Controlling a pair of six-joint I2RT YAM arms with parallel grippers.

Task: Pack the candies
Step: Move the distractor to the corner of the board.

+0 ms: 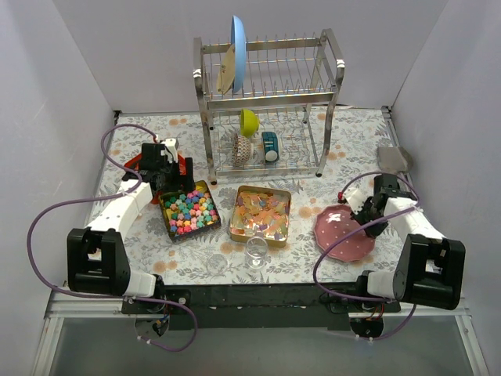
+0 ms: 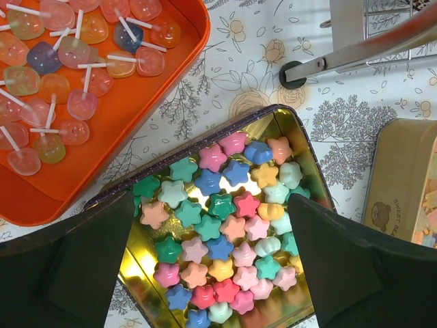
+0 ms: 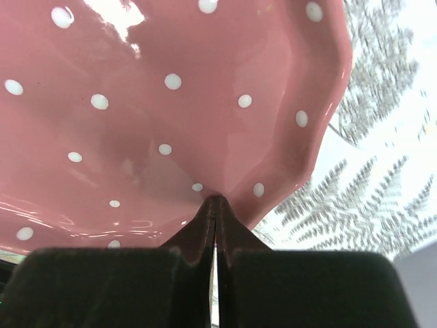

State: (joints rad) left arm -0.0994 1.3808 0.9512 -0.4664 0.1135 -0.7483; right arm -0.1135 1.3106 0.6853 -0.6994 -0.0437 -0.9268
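The candies (image 1: 189, 213) are small star-shaped lumps in pink, green, blue, yellow and orange, heaped in an open gold-lined tin (image 1: 166, 210). In the left wrist view the candies (image 2: 225, 232) lie directly below me in the tin (image 2: 140, 270). My left gripper (image 1: 174, 189) hangs just above them, open wide and empty, its fingers (image 2: 75, 273) astride the tin. A small clear glass (image 1: 256, 251) stands empty at front centre. My right gripper (image 1: 362, 211) is shut and empty, its tips (image 3: 216, 199) at the rim of a pink dotted plate (image 3: 171, 102).
An orange tray (image 2: 150, 102) of lollipops (image 2: 61, 68) lies left of the candy tin. A second tin (image 1: 260, 213) of orange and yellow sweets sits mid-table. A dish rack (image 1: 270, 102) with plates and cups stands behind. The pink plate (image 1: 344, 233) lies front right.
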